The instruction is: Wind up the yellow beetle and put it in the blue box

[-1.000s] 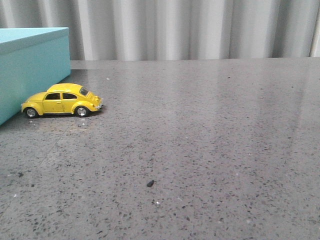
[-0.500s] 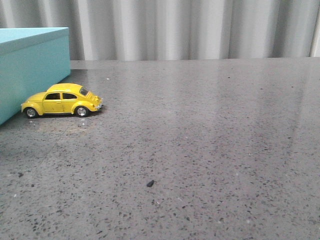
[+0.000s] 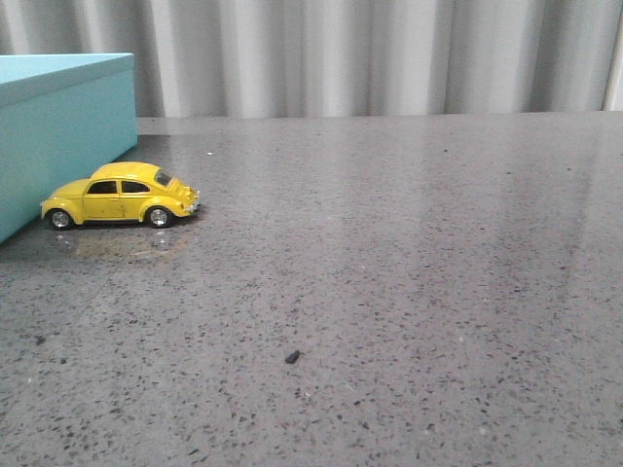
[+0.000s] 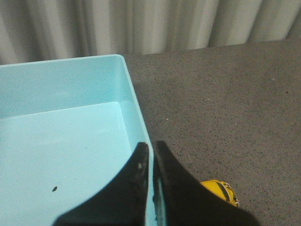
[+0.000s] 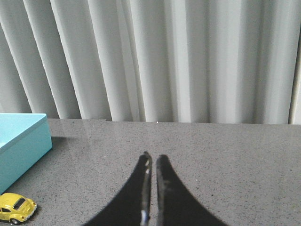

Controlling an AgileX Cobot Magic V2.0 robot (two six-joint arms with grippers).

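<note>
Yellow beetle [image 3: 121, 196] on table [image 3: 389, 292], just beside blue box [image 3: 58, 126], nose toward box wall; left gripper [image 4: 151, 155] nearer, above box rim, jaws nearly closed, empty; right gripper [image 5: 152, 165] well apart, likewise pinched.

From my remote seat this reads as a staged test bench in a lab or studio, not a home. I see a wide speckled grey stone-look table [image 3: 409, 292], closed off behind by a pleated pale grey curtain [image 3: 341, 53] that hides any room beyond. On the table stand just a toy car [image 3: 121, 197] and a blue box [image 3: 58, 126], laid out like props.
</note>
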